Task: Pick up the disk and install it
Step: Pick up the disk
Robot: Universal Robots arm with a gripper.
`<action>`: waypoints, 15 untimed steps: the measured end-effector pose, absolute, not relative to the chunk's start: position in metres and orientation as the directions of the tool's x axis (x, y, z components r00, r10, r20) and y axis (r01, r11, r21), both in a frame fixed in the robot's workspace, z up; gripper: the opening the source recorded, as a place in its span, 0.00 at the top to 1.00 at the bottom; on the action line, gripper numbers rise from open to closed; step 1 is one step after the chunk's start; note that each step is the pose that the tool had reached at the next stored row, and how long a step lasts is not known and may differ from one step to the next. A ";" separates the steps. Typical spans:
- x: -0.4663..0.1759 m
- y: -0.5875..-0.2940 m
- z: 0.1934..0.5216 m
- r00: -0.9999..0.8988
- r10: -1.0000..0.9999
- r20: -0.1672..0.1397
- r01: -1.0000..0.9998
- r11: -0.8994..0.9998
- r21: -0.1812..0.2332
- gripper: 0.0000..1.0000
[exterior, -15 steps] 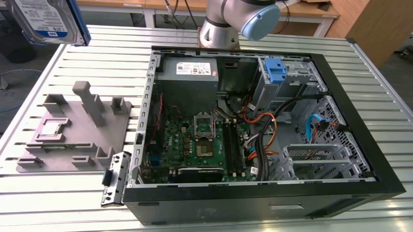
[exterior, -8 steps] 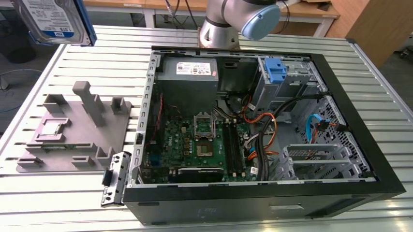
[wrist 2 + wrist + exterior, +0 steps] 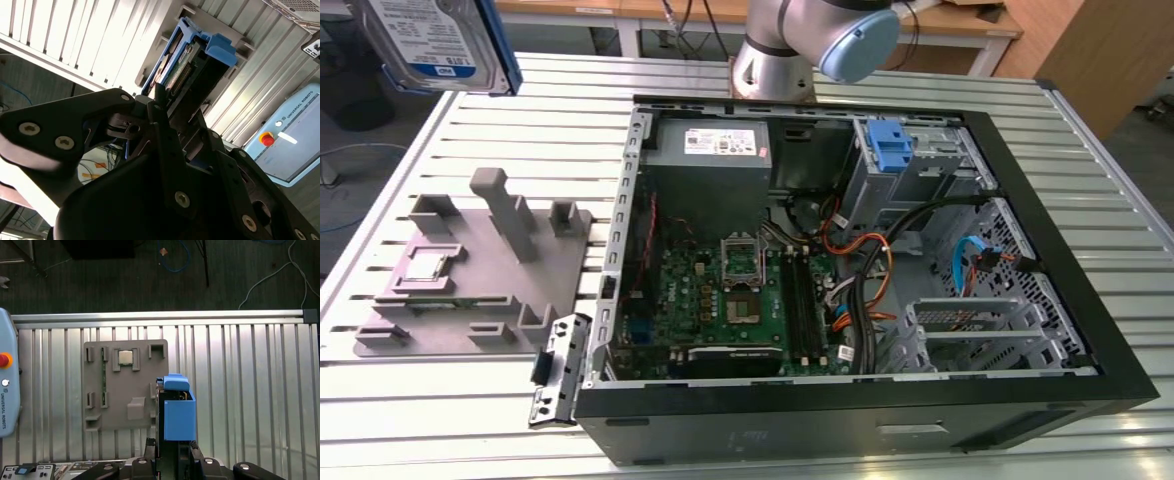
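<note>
The disk (image 3: 434, 45), a silver-grey drive with a white-and-blue label in a blue carrier frame, hangs high above the slatted table at the exterior view's far left, well clear of the open computer case (image 3: 1067, 300). In both wrist views my gripper (image 3: 175, 102) (image 3: 175, 452) is shut on the disk (image 3: 200, 50), its dark fingers (image 3: 165, 130) clamping the sides. The blue carrier (image 3: 177, 412) stands on edge above the grey fixture plate's border. Part of the drive is hidden by the gripper body.
A grey fixture plate (image 3: 480, 270) (image 3: 125, 385) with posts and a chip lies on the table beside the case. Inside the case are a power-supply box (image 3: 714, 145), a motherboard (image 3: 734, 300), cables and a blue latch (image 3: 890, 150). A pendant (image 3: 7, 385) lies nearby.
</note>
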State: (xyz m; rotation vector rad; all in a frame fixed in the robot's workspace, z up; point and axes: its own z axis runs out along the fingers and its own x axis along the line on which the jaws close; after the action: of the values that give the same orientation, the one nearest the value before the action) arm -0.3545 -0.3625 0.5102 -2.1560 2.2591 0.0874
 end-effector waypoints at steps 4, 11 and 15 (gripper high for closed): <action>-0.354 -0.362 0.510 -0.047 -0.998 -0.051 -0.999 0.046 0.028 0.65; -0.353 -0.362 0.510 -0.047 -0.998 -0.051 -0.999 0.046 0.028 0.65; -0.352 -0.362 0.510 -0.047 -0.998 -0.051 -0.999 0.046 0.028 0.65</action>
State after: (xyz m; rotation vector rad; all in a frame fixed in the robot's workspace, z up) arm -0.3518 -0.3625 0.5101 -2.1562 2.2589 0.0875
